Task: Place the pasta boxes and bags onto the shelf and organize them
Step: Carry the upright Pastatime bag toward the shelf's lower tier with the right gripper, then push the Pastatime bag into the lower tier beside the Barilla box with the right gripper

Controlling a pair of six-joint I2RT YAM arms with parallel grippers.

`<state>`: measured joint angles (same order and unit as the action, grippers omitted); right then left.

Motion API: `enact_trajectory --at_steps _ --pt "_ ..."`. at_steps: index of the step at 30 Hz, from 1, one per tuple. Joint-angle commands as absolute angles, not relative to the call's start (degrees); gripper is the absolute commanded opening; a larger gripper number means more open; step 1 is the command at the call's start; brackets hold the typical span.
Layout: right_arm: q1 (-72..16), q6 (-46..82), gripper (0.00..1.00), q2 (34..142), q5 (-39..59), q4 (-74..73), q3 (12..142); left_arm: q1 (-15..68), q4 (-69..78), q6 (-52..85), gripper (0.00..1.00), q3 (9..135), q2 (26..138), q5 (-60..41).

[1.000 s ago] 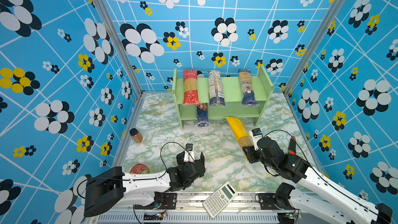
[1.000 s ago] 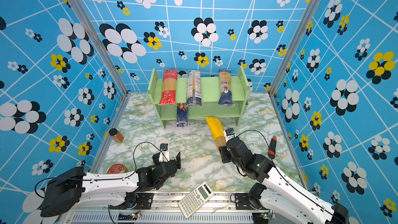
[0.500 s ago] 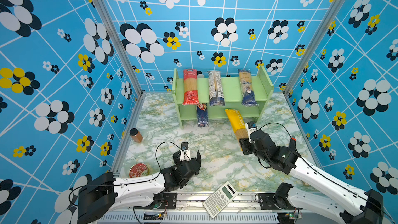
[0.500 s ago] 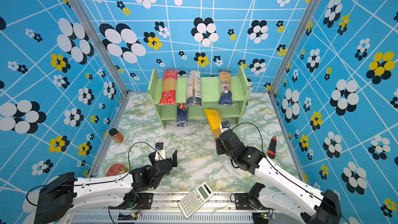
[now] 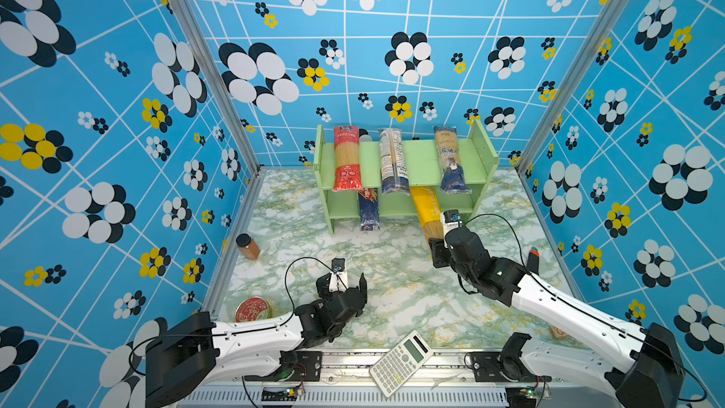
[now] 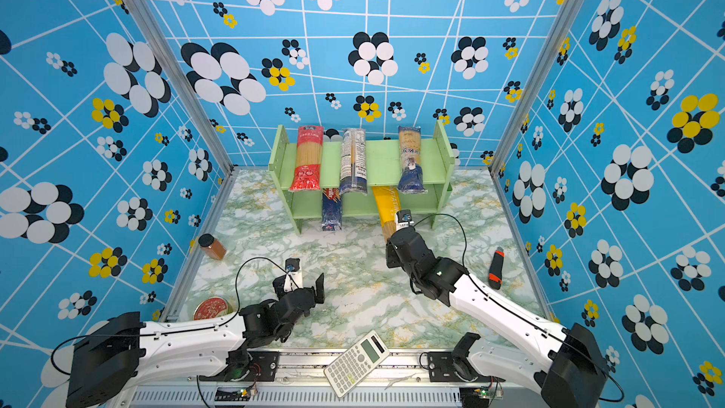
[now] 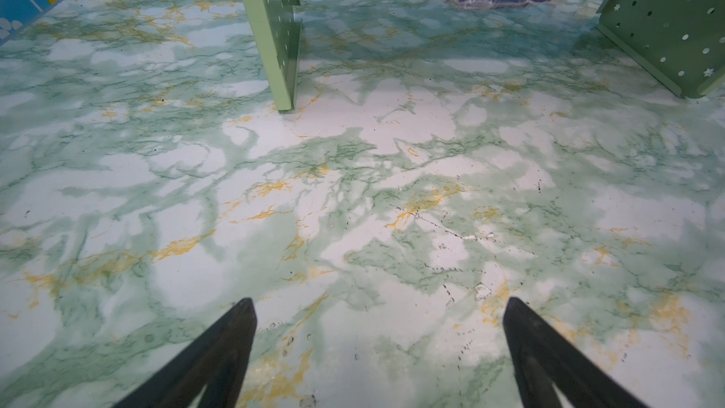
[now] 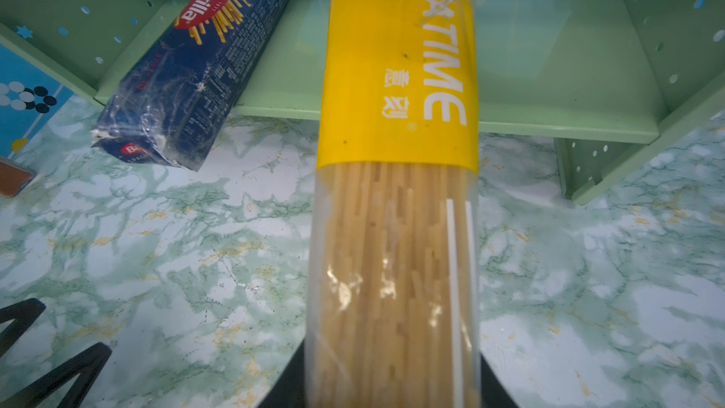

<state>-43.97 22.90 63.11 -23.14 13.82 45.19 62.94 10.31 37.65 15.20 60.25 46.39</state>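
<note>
The right end effector point(image 5: 436, 247) pinched the yellow bag point(image 5: 425, 206) by its clear end, seemingly stiff yet slippery, while the left end effector point(image 5: 343, 282) gaped empty.

Both top views are brightly and evenly lit from above, so that only faint, soft shadows are cast on the marbled bench point(image 5: 392, 268) beneath the arms and under the shelf point(image 5: 423, 162), and the straight wall lines are bent toward the picture edges by wide-angle distortion. In the right wrist view the near end of the yellow bag point(image 8: 396, 229) is blurred and white glare spots are seen on its clear wrap, while glints are scattered over the film of the dark blue box point(image 8: 188, 84). In the left wrist view the left pincer point(image 7: 378, 302) is rendered dark and soft-edged.
</note>
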Motion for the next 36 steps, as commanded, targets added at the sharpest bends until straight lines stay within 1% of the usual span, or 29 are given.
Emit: enact_trajectory --at_steps 1,10,17,22,27,36 --pt "-43.30 21.90 0.00 62.83 -26.83 2.77 49.59 62.34 11.21 36.65 0.99 15.64 60.73 45.97" --pt "-42.63 22.76 0.00 65.71 -27.68 -1.14 49.24 62.38 11.06 36.63 0.99 15.64 60.29 45.88" --pt "-42.57 22.08 0.00 66.09 -28.87 -9.88 44.72 62.39 11.00 36.29 0.99 15.62 60.12 45.88" --pt "-42.54 21.72 0.00 67.53 -28.99 -10.61 44.56 62.35 11.22 36.28 0.99 15.64 60.21 45.85" --pt "-42.43 20.66 0.00 68.97 -29.26 -15.35 42.64 62.32 11.52 36.11 0.99 15.60 60.46 45.69" --pt "-41.95 20.48 0.00 71.31 -30.74 -19.15 42.22 62.36 11.75 36.03 0.99 15.55 60.47 45.53"
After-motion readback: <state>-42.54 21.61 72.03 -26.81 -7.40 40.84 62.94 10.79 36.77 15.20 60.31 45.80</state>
